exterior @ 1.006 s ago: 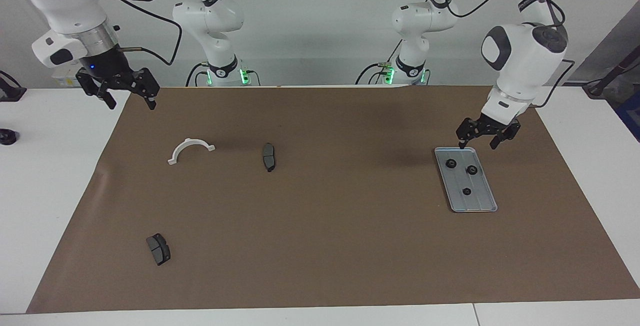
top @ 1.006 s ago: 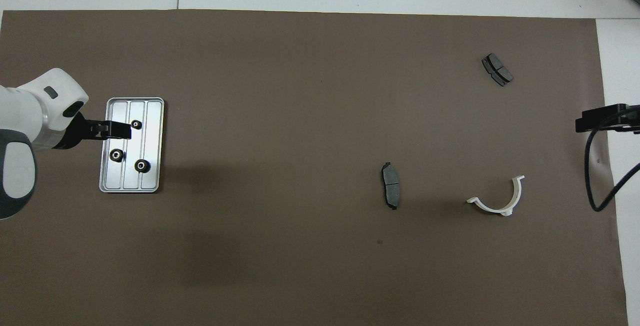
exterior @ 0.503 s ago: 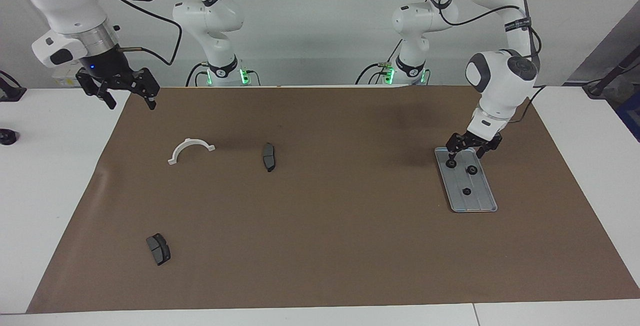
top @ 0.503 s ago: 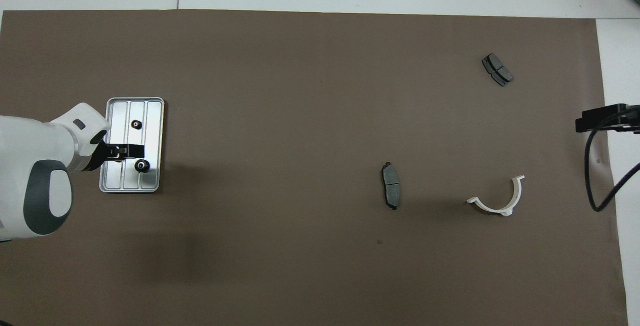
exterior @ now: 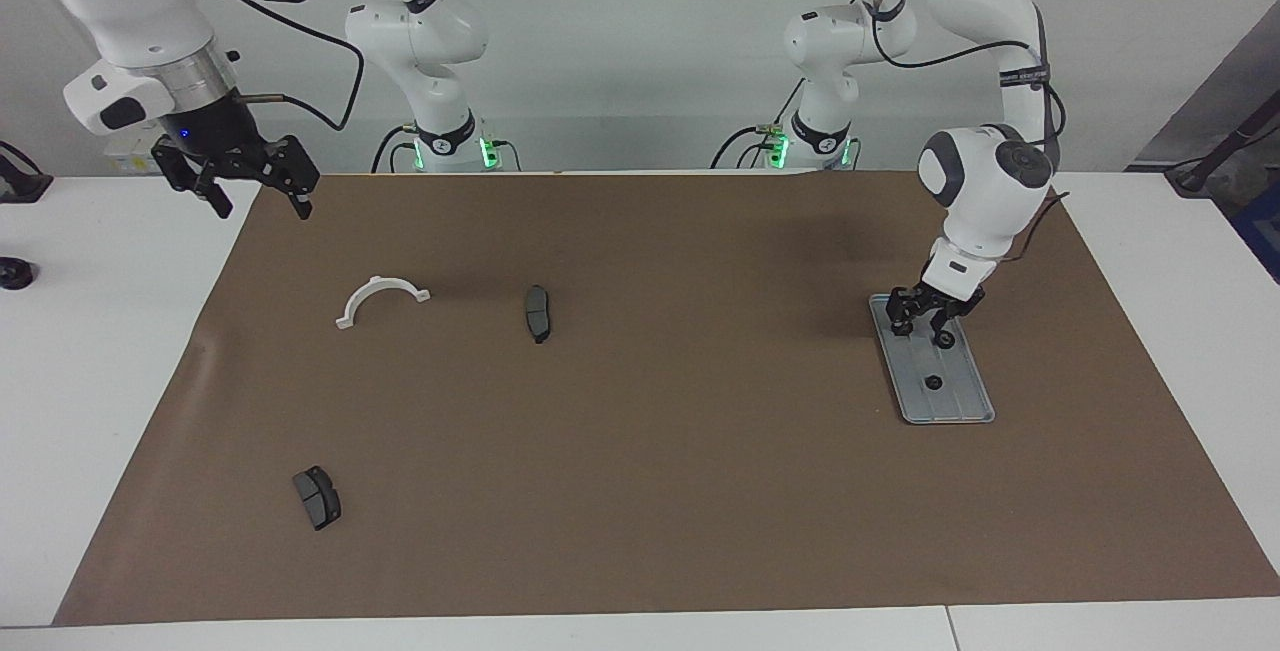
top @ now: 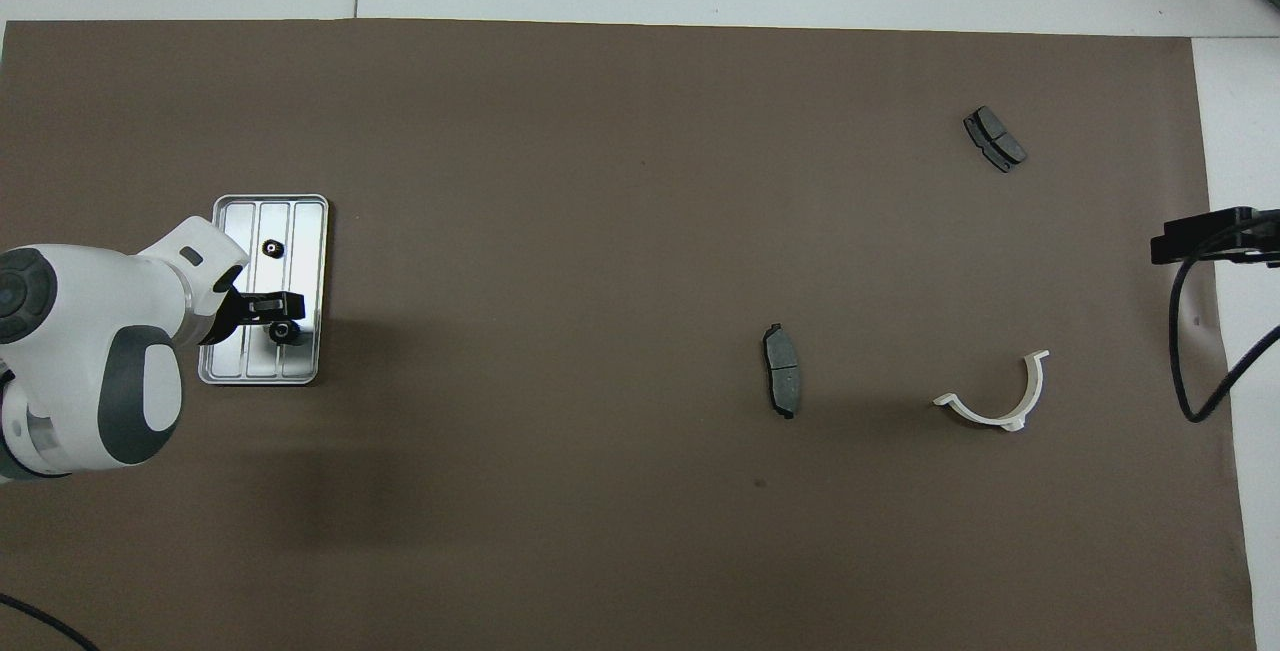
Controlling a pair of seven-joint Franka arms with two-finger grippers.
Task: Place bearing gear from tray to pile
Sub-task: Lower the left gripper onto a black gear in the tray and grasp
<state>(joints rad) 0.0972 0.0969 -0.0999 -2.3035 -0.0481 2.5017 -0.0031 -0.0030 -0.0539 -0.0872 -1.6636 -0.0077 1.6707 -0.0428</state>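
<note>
The silver ridged tray (exterior: 962, 409) (top: 305, 221) lies toward the left arm's end of the table. One black gear (exterior: 933, 382) (top: 271, 248) sits in its half farther from the robots. Another gear (top: 284, 333) lies at the nearer end, right by my left gripper (exterior: 922, 329) (top: 276, 318). That gripper is lowered into the tray with its fingers still wide apart. Whether they touch a gear I cannot tell. The wrist hides part of the tray from above. My right gripper (exterior: 258, 201) (top: 1200, 238) waits open, raised over the mat's edge at the right arm's end. The pile is out of view.
A white half-ring bracket (exterior: 380, 299) (top: 1000, 401) and a dark brake pad (exterior: 538, 313) (top: 781, 383) lie on the brown mat (exterior: 640, 491) toward the right arm's end. A second brake pad (exterior: 317, 497) (top: 995, 139) lies farther from the robots.
My left gripper came down from above the tray's nearer end into the tray, and its fingers drew closer together. The right arm stayed still.
</note>
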